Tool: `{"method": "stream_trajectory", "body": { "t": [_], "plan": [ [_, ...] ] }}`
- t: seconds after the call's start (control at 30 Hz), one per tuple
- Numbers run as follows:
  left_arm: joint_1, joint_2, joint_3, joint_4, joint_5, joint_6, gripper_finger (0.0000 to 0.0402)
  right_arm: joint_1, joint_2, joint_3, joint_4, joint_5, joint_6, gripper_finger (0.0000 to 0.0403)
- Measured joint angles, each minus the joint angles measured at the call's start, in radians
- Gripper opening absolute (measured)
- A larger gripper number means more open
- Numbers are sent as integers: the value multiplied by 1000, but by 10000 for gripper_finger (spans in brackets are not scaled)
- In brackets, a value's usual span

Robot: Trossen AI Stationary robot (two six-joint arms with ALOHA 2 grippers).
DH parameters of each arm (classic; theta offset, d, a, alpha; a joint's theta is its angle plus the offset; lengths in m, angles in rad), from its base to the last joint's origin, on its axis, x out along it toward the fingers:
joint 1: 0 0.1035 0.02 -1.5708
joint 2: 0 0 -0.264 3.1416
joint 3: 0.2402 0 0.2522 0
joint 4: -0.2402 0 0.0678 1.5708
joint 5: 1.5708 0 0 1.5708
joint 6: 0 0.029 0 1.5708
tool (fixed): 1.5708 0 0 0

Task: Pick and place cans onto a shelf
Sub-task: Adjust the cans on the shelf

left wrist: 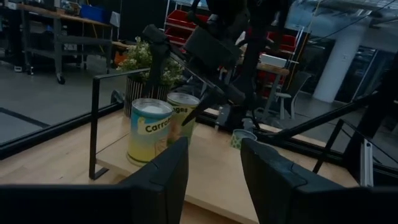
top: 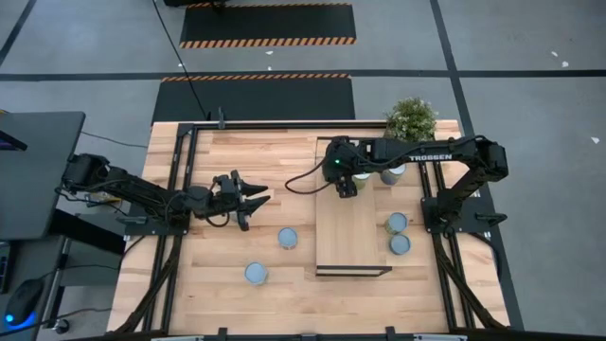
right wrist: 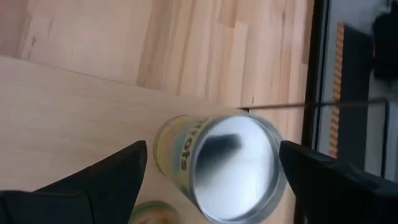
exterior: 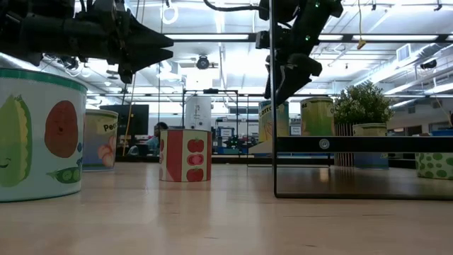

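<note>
Left gripper [top: 254,201] hangs over the tabletop's [top: 284,152] left half, fingers part-open, holding nothing. Loose cans [top: 288,238] sit left of the shelf [top: 352,232] and by its right edge. Right gripper [top: 347,187] hovers above the shelf's far end, jaws wide and empty, over a shelved can [right wrist: 214,165]. Cans look rigid and light, probably slick-sided; best pinched mid-body across the width. From overhead the arm hides the shelved cans, so the count there is unclear.

Hidden and cut-off parts

The right pincer [top: 347,187] covers most of a can [top: 362,174] beneath it; beside it, another can [right wrist: 148,212] is cropped.
</note>
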Motion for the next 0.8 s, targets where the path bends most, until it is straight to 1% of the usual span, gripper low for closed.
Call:
{"method": "stream_trajectory", "body": {
  "t": [0.13,0.23,0.4,0.5,0.63,0.8],
  "plan": [
    [0,0,0,-3,0,0,153,-16,0,0,19,-22,-35,374],
    [0,0,0,-4,0,1,153,-41,0,0,18,-75,-8,374],
    [1,0,0,-4,0,2,153,-58,0,2,12,-95,24,374],
    [1,0,0,-4,0,3,153,-68,0,38,-13,-124,44,374],
    [1,0,0,1,0,11,153,-73,0,97,-39,-138,44,374],
    [1,0,0,3,0,12,153,-109,28,129,-85,-179,62,374]
  ]
}}
